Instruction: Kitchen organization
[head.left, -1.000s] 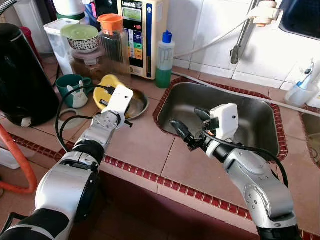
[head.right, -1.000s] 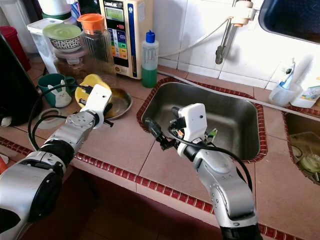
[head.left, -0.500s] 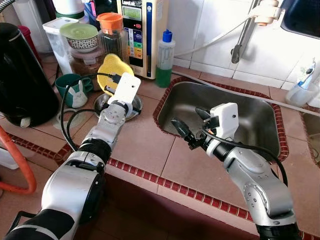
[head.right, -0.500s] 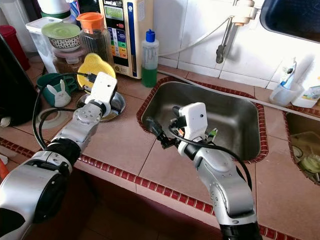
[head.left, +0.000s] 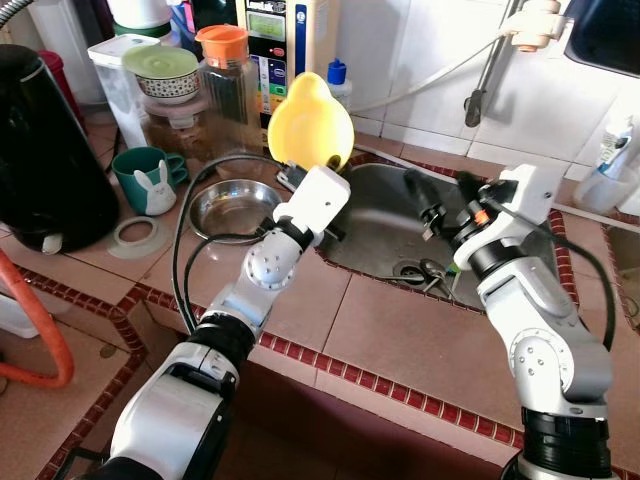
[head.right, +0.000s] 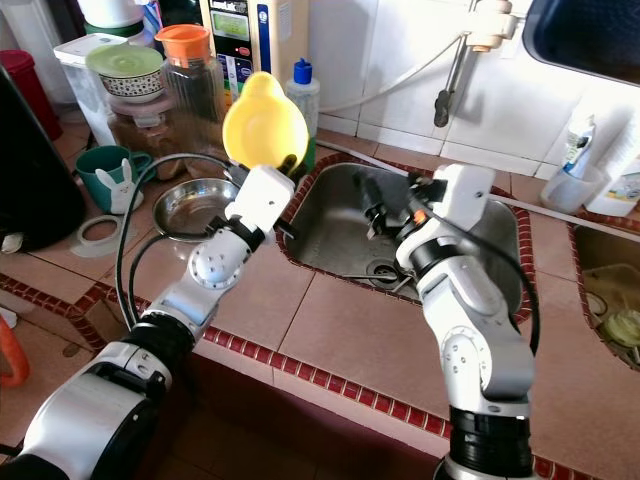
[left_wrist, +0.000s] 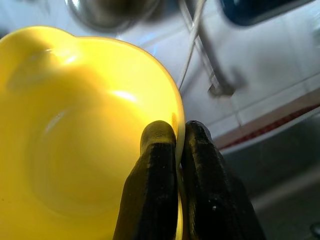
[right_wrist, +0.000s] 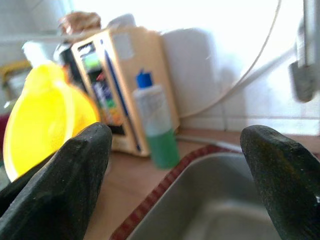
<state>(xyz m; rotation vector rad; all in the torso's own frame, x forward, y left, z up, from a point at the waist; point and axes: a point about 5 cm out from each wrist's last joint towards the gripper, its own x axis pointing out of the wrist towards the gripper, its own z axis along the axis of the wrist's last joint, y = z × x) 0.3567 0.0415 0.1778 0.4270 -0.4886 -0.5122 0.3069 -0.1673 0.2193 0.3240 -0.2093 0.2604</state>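
Left claw (left_wrist: 175, 142) pinches yellow bowl (head.left: 309, 126) by its rim, raised at sink's (head.left: 385, 215) left edge. Right claw (head.left: 440, 184) gapes above sink.

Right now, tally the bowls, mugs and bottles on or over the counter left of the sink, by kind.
Bowls: 3 (yellow bowl gripped at its rim by the left hand, steel bowl, patterned bowl)
Mugs: 1 (green rabbit mug)
Bottles: 1 (green soap bottle)
Total: 5

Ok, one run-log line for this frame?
left tool: grips yellow bowl rim, raised | right tool: open over sink
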